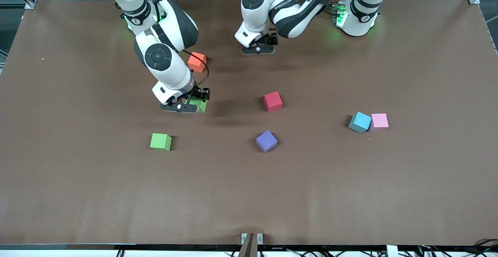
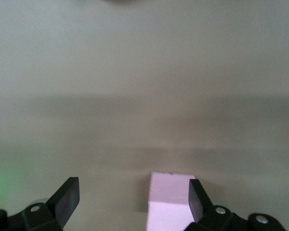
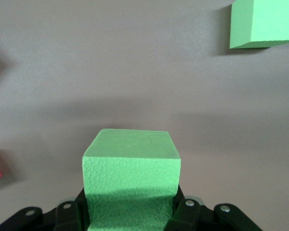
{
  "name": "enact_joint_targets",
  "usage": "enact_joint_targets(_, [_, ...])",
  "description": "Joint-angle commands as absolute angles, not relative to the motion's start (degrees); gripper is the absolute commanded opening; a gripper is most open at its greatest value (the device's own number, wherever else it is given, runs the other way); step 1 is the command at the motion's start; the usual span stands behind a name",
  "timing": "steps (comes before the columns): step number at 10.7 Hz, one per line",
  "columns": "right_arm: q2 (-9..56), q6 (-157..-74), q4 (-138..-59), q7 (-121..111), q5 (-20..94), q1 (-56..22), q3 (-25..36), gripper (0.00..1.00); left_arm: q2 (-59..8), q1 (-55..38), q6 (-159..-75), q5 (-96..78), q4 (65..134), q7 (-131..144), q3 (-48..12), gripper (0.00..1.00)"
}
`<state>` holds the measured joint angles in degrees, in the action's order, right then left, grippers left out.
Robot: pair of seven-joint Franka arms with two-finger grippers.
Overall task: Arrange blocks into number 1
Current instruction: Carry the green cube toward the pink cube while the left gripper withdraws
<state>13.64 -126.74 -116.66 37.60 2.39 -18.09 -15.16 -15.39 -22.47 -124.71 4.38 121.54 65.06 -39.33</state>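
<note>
Held block: my right gripper [image 1: 189, 104] clamps a pebbled light green cube [image 3: 131, 183], mostly hidden in front view.
Loose blocks: green [image 1: 160, 141], purple [image 1: 266, 140], red [image 1: 273, 101], pink [image 1: 379, 121] lie scattered.
Left gripper [image 2: 134, 202]: jaws wide, pinkish block [image 2: 168, 204] cut off.

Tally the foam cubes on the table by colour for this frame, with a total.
Light green: 2, one loose on the table, one in the right gripper
Red: 1
Purple: 1
Pink: 2
Teal-blue: 1
Orange: 1
Total: 8 cubes
</note>
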Motion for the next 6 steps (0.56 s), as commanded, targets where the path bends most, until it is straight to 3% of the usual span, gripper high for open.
enact_joint_targets(1, [14.06, -126.47, -115.32, 41.56, 3.25, -21.60, -15.29, 0.00, -11.70, -18.38, -121.64, 2.64, 120.68, 59.08, -37.98, 1.00])
enact_joint_targets(6, [18.27, -130.77, -114.70, 51.83, 3.25, -37.32, -15.21, 0.00, -11.34, -17.75, -121.64, 2.64, 118.48, 46.61, -24.37, 1.00])
